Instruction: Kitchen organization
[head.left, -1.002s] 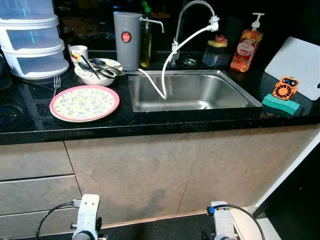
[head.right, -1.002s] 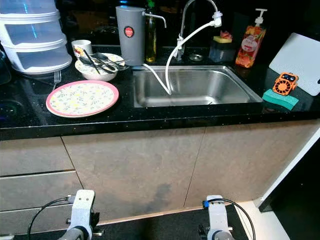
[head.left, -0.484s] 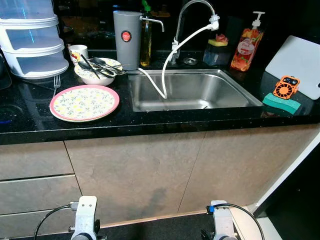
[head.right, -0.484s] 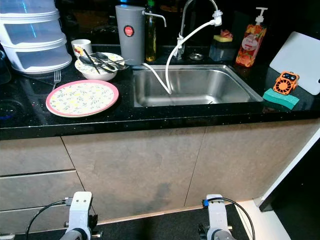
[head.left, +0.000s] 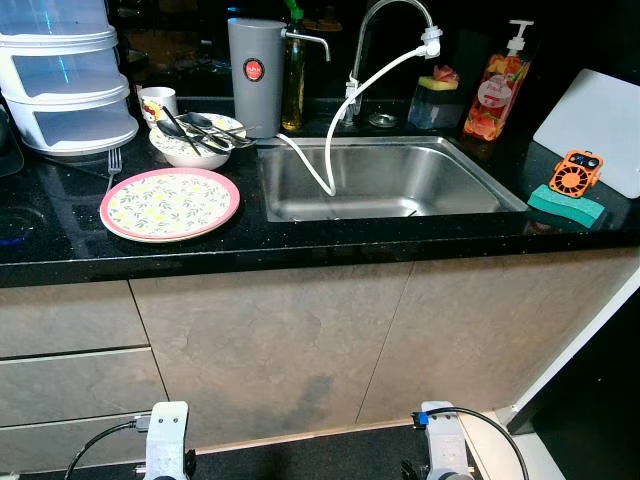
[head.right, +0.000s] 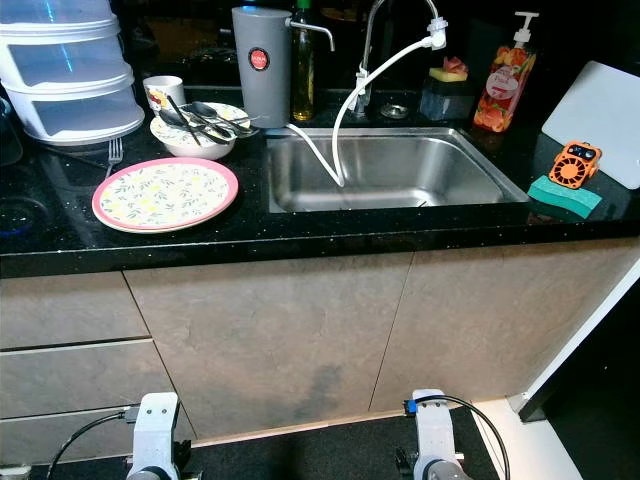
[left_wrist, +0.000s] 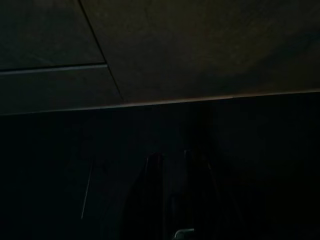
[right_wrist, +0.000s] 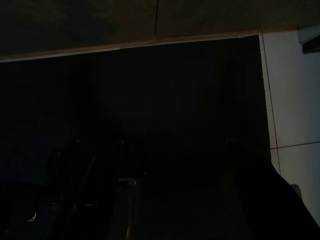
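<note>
Plate (head.left: 170, 204) far above both hanging arms

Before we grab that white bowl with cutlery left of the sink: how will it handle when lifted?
The bowl looks ceramic, so probably rigid and breakable. The utensils lie loose across its rim, handles overhanging, so they will likely slide or fall out if it tilts. It sits close to the cup, so a push may knock that.

Head views sharp, wrist views nearly black
</note>
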